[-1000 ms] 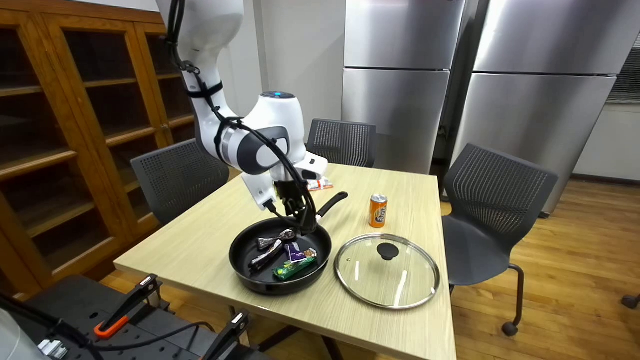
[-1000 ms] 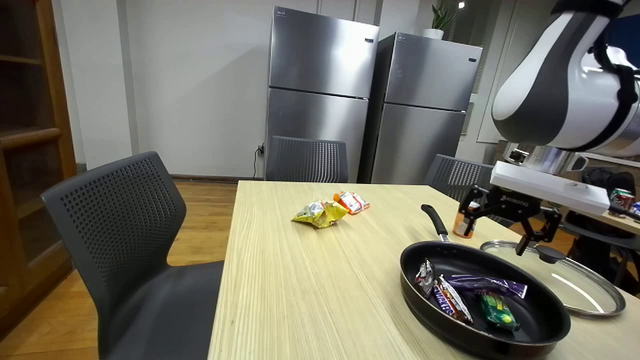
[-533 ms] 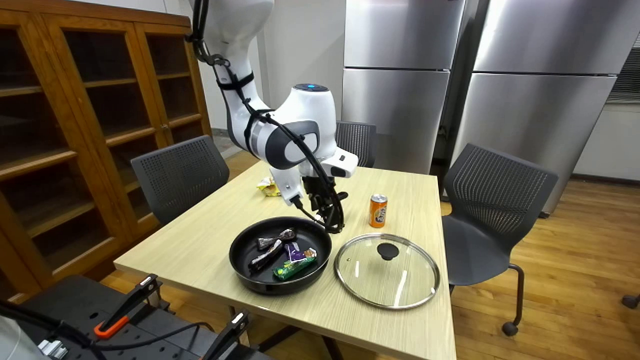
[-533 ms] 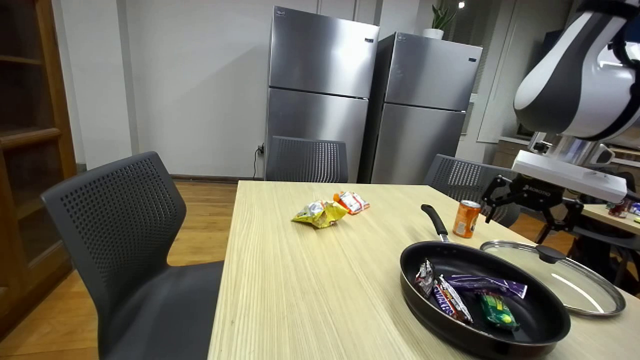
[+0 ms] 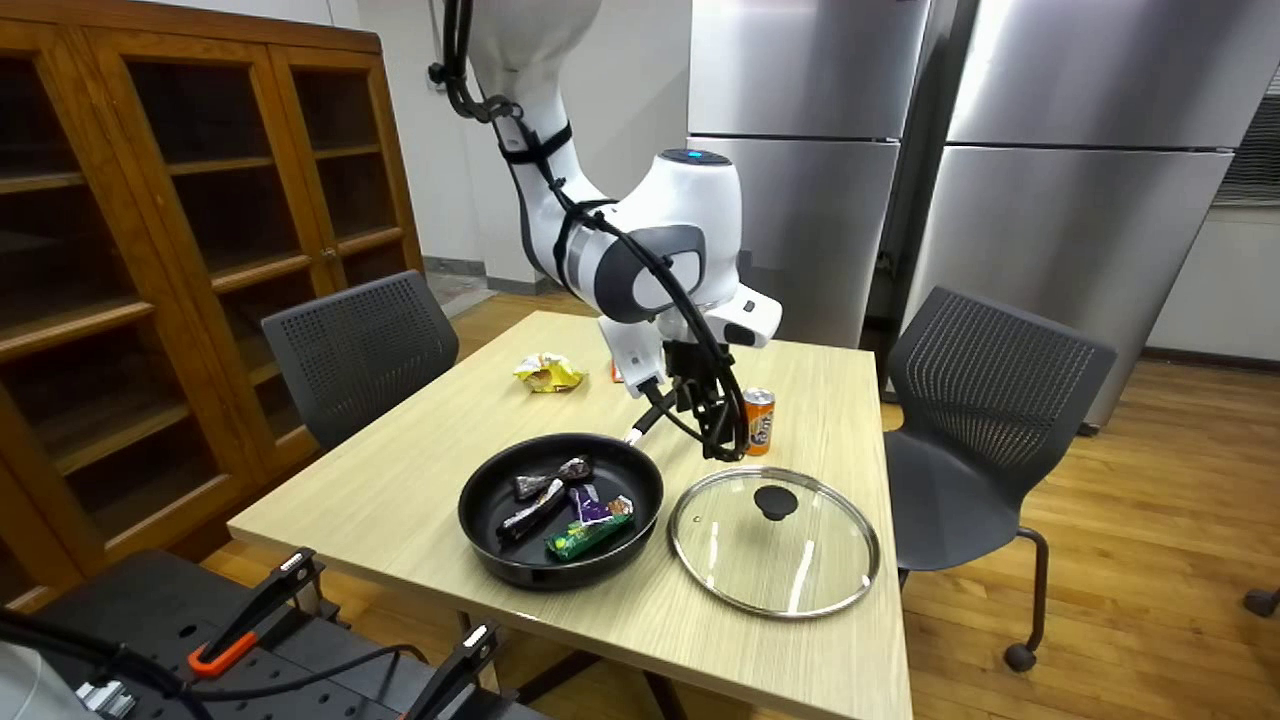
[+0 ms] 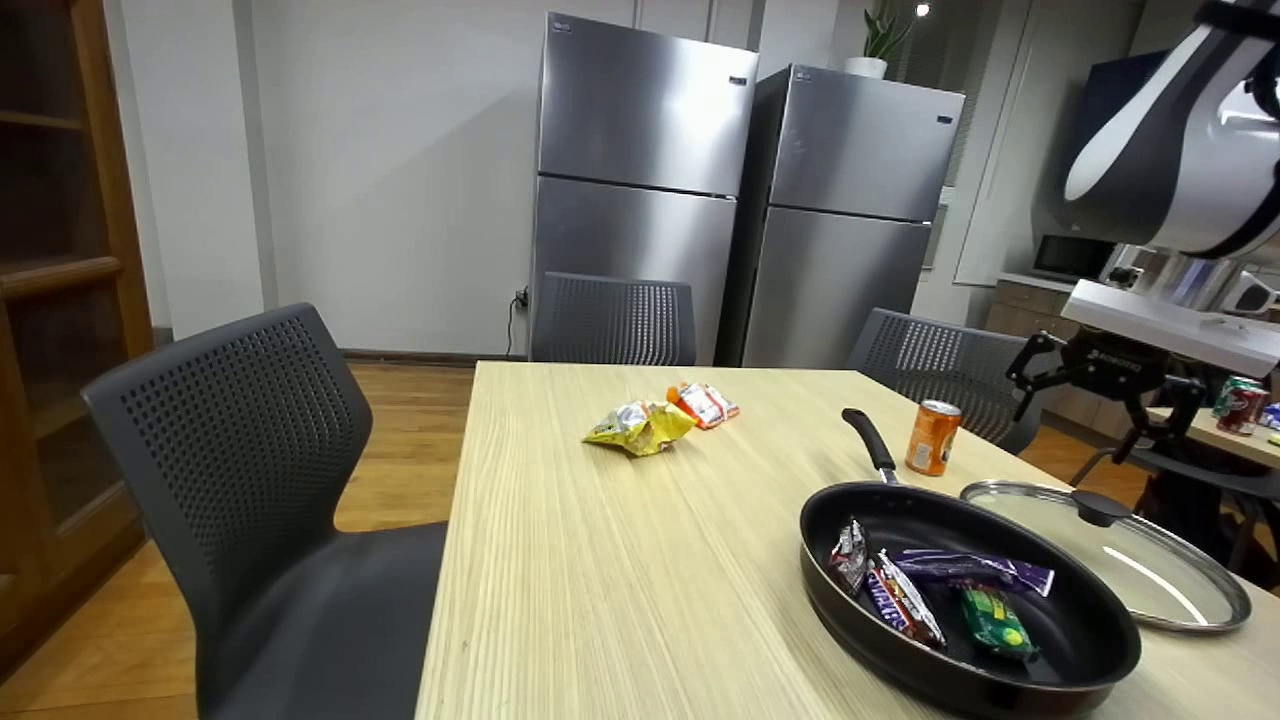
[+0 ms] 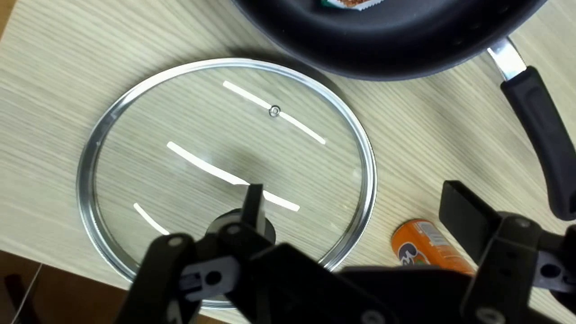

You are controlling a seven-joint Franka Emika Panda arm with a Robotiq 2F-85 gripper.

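I have the arm [image 5: 670, 205] bent, sloping down in an exterior view; my gripper [image 7: 354, 198] points downward, jaws spread wide, hovering mid-air.

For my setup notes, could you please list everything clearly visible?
Pan: 1, black, on table
Snacks: 4, brown, purple, green, in pan
Glass lid: 1, transparent, beside pan
Can: 1, orange, on table
Packets: 2, yellow, orange, on table
Table: 1, beige, under pan
Chairs: 3, grey, around table
Fridges: 2, silver, by wall
Cabinet: 1, brown, behind chair
Plant: 1, green, atop fridge
Clamps: 2, black, near table
Arm: 1, white, grey, over table
Gripper: 1, black, open above table
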